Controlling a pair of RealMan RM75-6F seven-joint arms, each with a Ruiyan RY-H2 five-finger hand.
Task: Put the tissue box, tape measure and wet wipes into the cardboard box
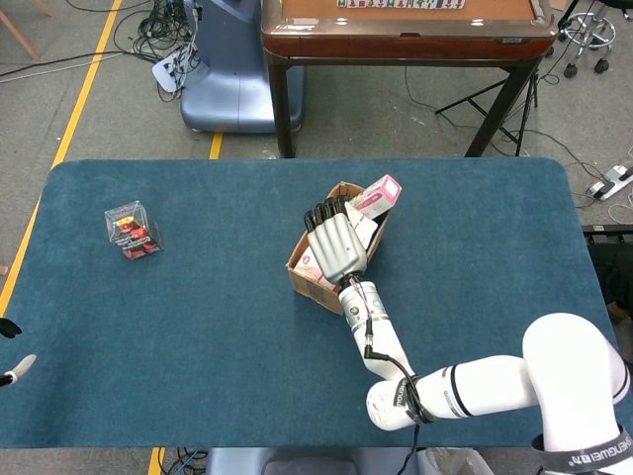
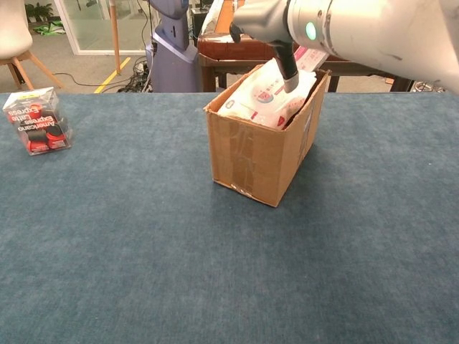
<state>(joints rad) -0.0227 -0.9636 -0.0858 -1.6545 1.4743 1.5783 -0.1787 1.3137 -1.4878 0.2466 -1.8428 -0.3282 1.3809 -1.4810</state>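
Note:
The open cardboard box [image 1: 318,288] [image 2: 257,155] stands at mid table. My right hand [image 1: 336,246] [image 2: 267,17] hovers over its opening and has released the white and pink wet wipes pack [image 1: 376,196] [image 2: 262,96]. The pack lies tilted across the top of the box, and its far end sticks out above the rim. A dark finger [image 2: 289,68] presses on the pack's top. Whatever else is in the box is covered by the pack and the hand. Only the tips of my left hand [image 1: 12,370] show at the table's left edge, near the front.
A clear plastic case [image 1: 132,230] [image 2: 36,120] with red items sits at the far left of the blue table. Behind the table are a wooden table [image 1: 406,30] and a blue machine base [image 1: 232,84].

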